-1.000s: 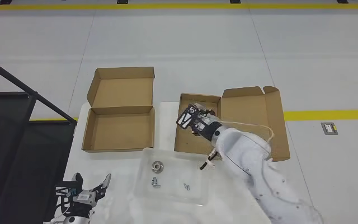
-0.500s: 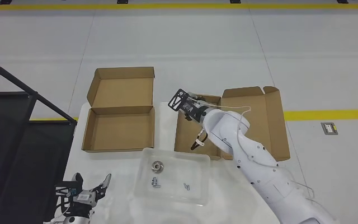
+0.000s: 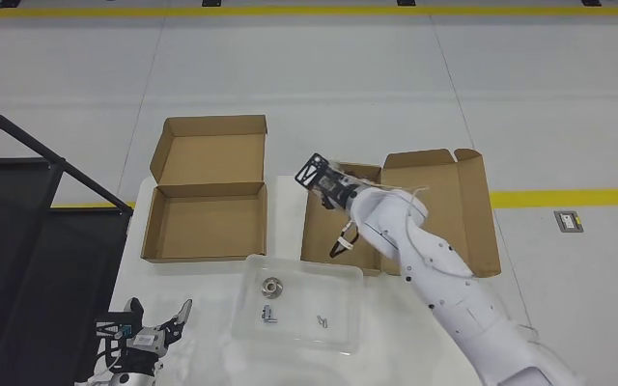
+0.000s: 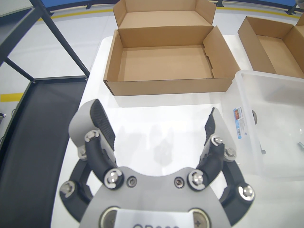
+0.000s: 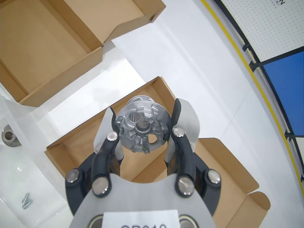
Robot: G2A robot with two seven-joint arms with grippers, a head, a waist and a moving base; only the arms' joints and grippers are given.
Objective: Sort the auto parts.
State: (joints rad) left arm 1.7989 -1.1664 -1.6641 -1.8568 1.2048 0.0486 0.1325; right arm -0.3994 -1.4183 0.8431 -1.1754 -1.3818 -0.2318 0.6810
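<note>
At the lower left of the top view, the left gripper (image 4: 154,110) hung wide open over the worktop (image 3: 285,207), holding nothing. Just beyond it, the clear bin (image 3: 299,294) held a flange (image 3: 272,286) and a few bolts (image 3: 268,314). Farther up the frame, the right gripper (image 5: 144,107) was clamped on a toothed metal hub (image 5: 142,129). Within the last second it had shifted a little near the right-hand box's upper-left corner, and was still moving. The hub looked ready to be dropped there. The left-hand box (image 3: 205,222) stood open at centre left.
</note>
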